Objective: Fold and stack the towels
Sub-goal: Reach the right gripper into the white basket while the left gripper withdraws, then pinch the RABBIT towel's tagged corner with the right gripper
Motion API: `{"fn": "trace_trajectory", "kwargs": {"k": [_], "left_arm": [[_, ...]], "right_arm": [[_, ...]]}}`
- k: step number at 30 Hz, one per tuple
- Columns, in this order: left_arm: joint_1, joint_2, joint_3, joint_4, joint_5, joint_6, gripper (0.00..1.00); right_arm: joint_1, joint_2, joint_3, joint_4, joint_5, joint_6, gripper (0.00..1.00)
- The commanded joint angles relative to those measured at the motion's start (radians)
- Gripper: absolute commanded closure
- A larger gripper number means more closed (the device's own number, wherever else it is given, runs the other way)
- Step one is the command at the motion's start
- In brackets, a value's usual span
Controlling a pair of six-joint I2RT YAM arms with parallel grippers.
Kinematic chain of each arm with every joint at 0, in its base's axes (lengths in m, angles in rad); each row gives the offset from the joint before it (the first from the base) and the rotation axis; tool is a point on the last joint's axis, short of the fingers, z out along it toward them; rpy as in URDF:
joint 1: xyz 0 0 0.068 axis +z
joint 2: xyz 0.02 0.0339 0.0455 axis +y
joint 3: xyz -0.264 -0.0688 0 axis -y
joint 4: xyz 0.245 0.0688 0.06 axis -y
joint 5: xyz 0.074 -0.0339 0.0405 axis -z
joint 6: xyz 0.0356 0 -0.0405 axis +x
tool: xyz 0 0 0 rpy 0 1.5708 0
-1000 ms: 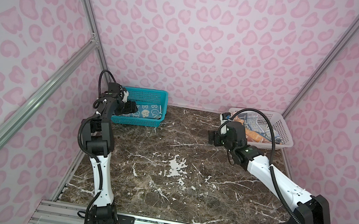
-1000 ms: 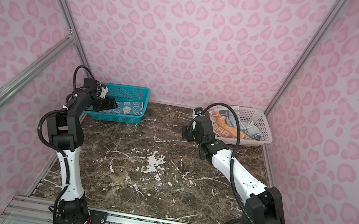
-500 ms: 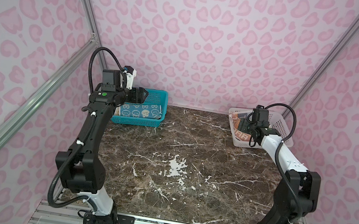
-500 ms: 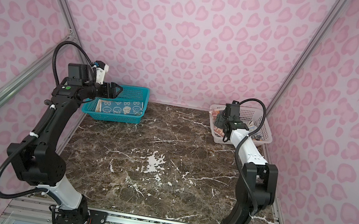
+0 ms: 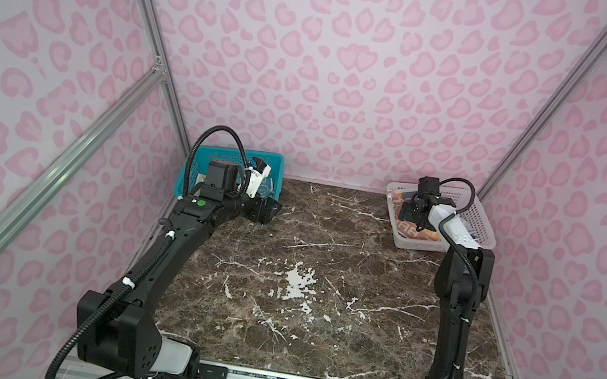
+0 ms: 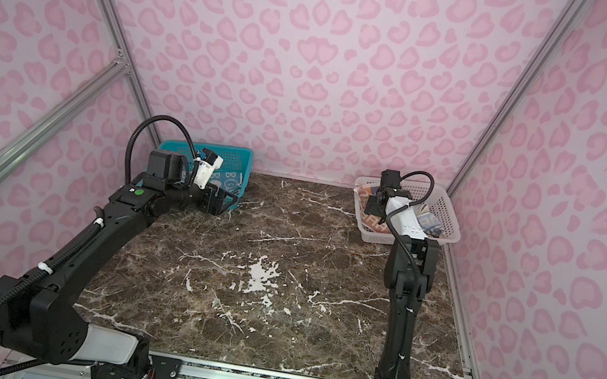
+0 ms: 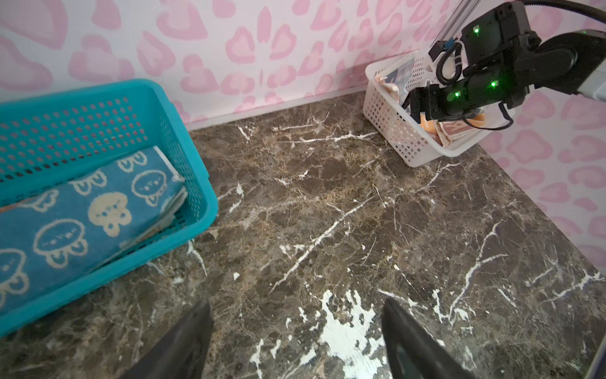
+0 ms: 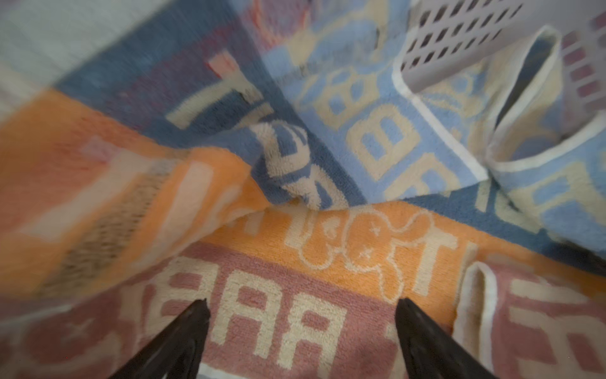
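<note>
lettered towel [image 8: 328, 259]: crumpled and unfolded in the white basket [image 5: 475, 212] at the far right; bands of blue, orange and dusty pink carry cream letters.
light-blue cloth [image 8: 387, 137]: lies against the lettered towel deeper in the same basket, one edge standing up along the mesh wall; I cannot tell whether it is a separate towel.
blue bunny towel [image 7: 82, 223]: folded flat in the teal basket [image 7: 196, 170] at the far left; more folded layers show under its edge.
right pincer [image 8: 301, 302]: spread wide and holding nothing, tips just above the pink band; I cannot tell whether they touch it.
left pincer [image 7: 296, 305]: spread wide and empty, above bare tabletop [image 5: 324, 253], just beside the teal basket's near right corner.
baskets: well apart, in the two far corners of the dark, white-veined tabletop.
</note>
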Motion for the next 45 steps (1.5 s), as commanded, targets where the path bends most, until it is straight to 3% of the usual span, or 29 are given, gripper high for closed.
{"fn": "trace_trajectory", "kwargs": {"k": [1,5,9,13,19,25,35,45], "left_arm": [[-0.039,-0.042,-0.064,0.070,-0.019,-0.040,0.18],[-0.080,-0.085,-0.161,0.075,-0.029,-0.074,0.19],[-0.094,-0.123,-0.256,0.098,-0.034,-0.142,0.19],[-0.100,-0.145,-0.292,0.088,-0.014,-0.155,0.19],[-0.102,-0.165,-0.271,0.029,-0.034,-0.114,0.19],[-0.103,-0.122,-0.256,0.068,-0.020,-0.146,0.19],[-0.104,-0.064,-0.225,0.074,-0.032,-0.147,0.20],[-0.104,-0.067,-0.243,0.067,-0.034,-0.157,0.21]], "right_arm": [[-0.010,0.063,0.075,-0.113,-0.005,-0.012,0.10],[-0.019,0.152,0.188,-0.216,-0.014,-0.022,0.14],[-0.028,0.255,0.325,-0.350,-0.002,-0.030,0.28],[-0.029,0.277,0.325,-0.374,0.019,-0.037,0.42],[-0.032,0.150,0.166,-0.239,-0.016,-0.027,0.83],[-0.034,0.016,0.092,-0.131,-0.021,-0.024,1.00],[-0.033,-0.063,0.090,-0.078,-0.137,0.008,1.00],[-0.016,-0.264,-0.138,0.090,-0.190,0.030,1.00]]}}
